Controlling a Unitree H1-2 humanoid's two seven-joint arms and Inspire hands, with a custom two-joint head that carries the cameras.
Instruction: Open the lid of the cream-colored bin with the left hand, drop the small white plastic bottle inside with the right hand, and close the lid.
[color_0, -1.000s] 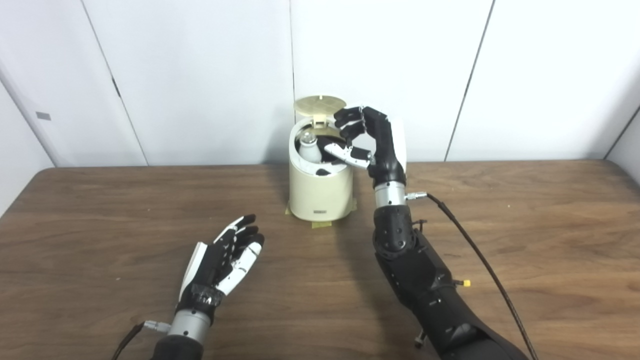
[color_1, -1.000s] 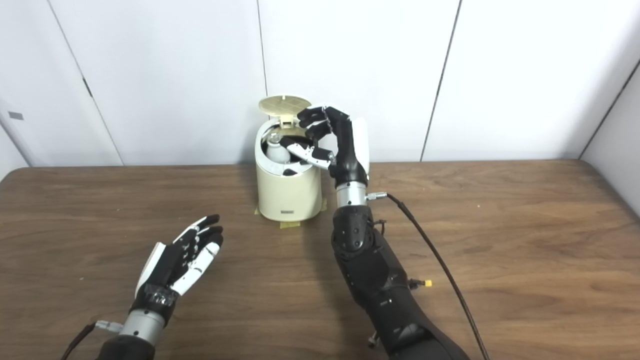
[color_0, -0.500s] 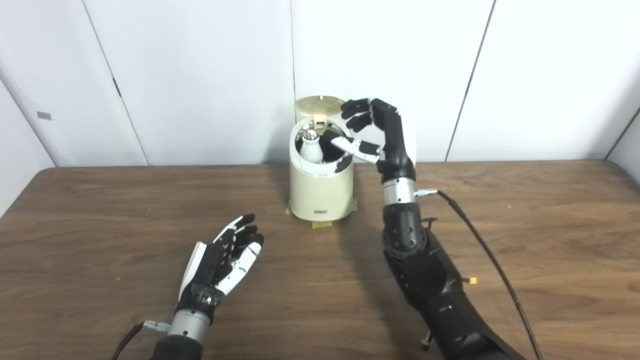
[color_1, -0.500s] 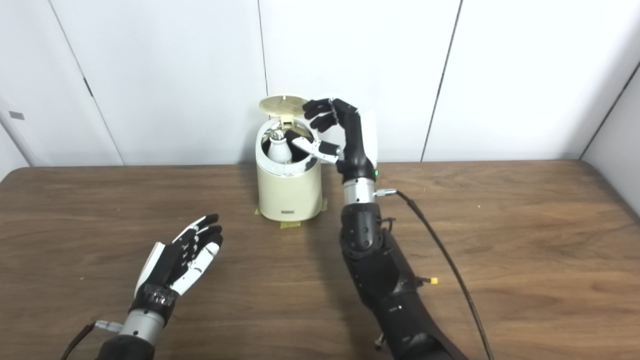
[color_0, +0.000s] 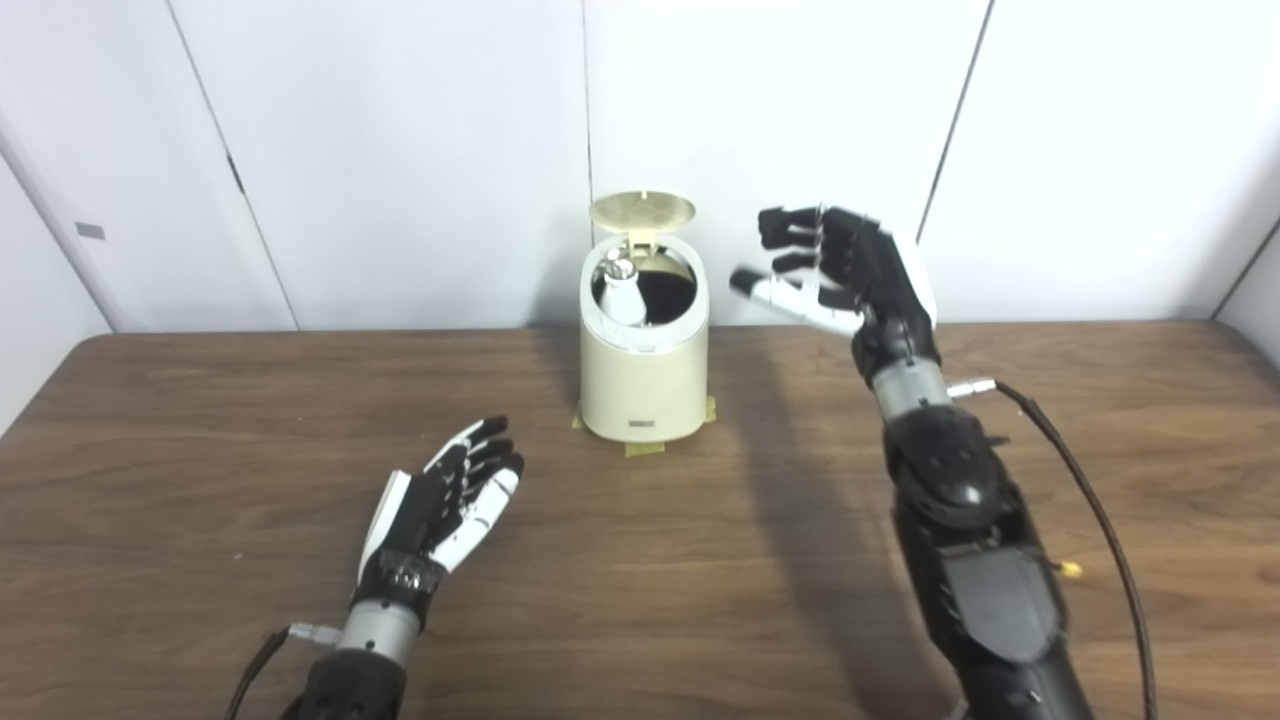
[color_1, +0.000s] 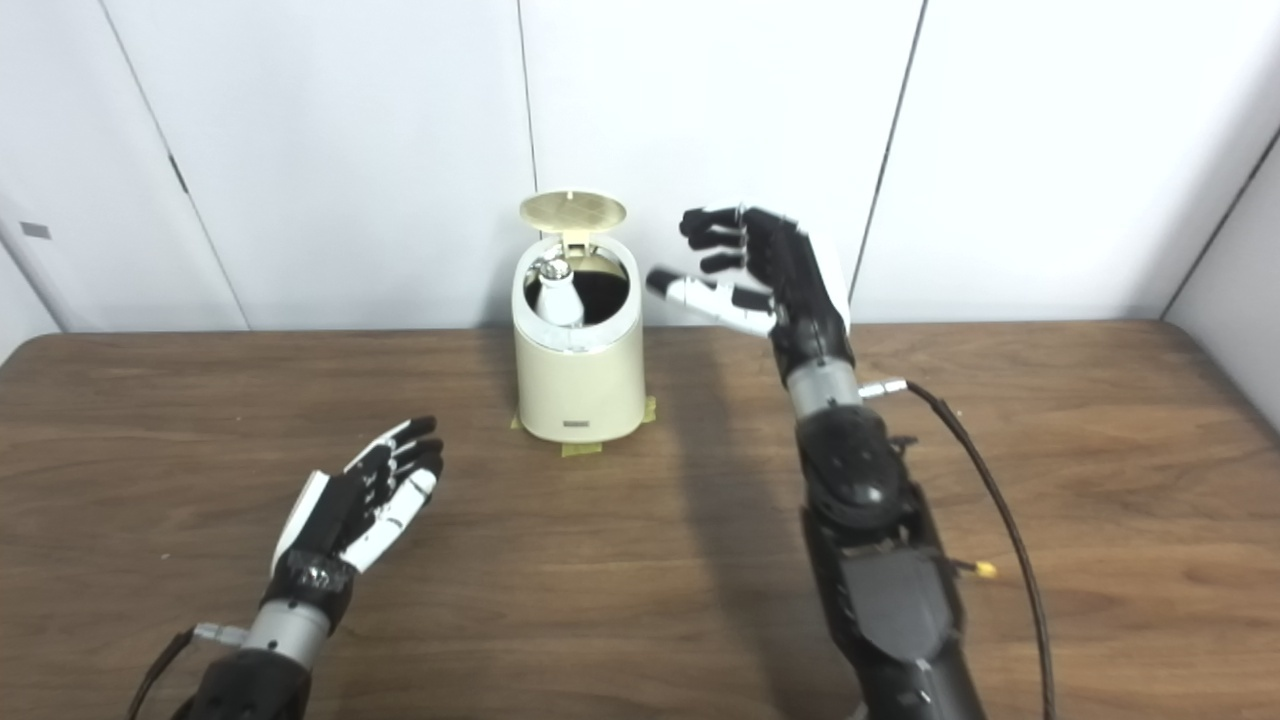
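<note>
Both hands splayed, empty: left hand (color_0: 440, 505), right hand (color_1: 765, 270); bottle (color_0: 622, 296) inside bin (color_0: 642, 370).

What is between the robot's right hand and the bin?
Nothing: the right hand hangs open beside the bin, with only white wall behind the gap. Both eye views show it.
</note>
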